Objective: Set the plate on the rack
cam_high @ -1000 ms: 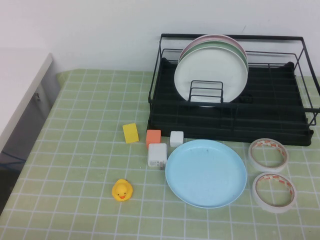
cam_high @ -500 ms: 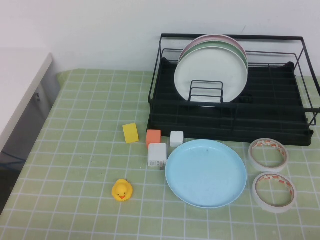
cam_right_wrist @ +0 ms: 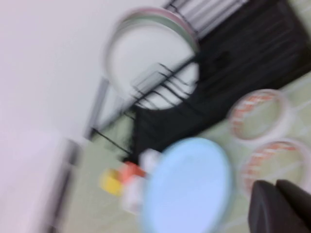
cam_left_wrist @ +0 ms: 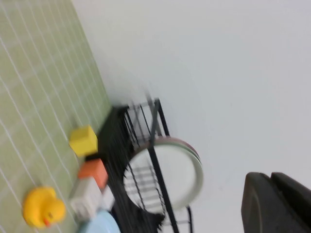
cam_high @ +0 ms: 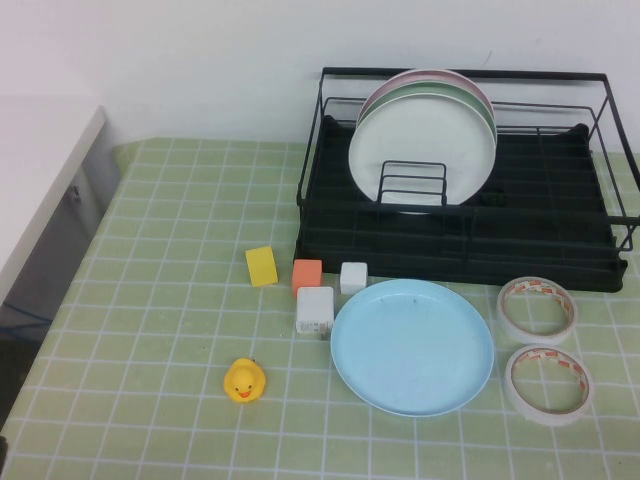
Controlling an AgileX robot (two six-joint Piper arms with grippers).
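The light-blue plate (cam_high: 412, 346) lies flat on the green grid table, just in front of the black wire rack (cam_high: 540, 220). The rack holds white, green and pink plates (cam_high: 420, 150) upright at its left side. Neither gripper shows in the high view. In the left wrist view the left gripper (cam_left_wrist: 272, 194) is shut and empty, held high and off to the side of the rack (cam_left_wrist: 116, 141). In the right wrist view the right gripper (cam_right_wrist: 277, 204) is shut and empty, above the table near the plate (cam_right_wrist: 187, 187) and the tape rolls.
Two tape rolls (cam_high: 536, 309) (cam_high: 547, 384) lie right of the plate. A white charger (cam_high: 314, 310), white cube (cam_high: 353, 277), orange block (cam_high: 307, 273) and yellow block (cam_high: 262, 266) sit to its left. A rubber duck (cam_high: 244, 380) is at front left. A white counter (cam_high: 40, 170) borders the table's left.
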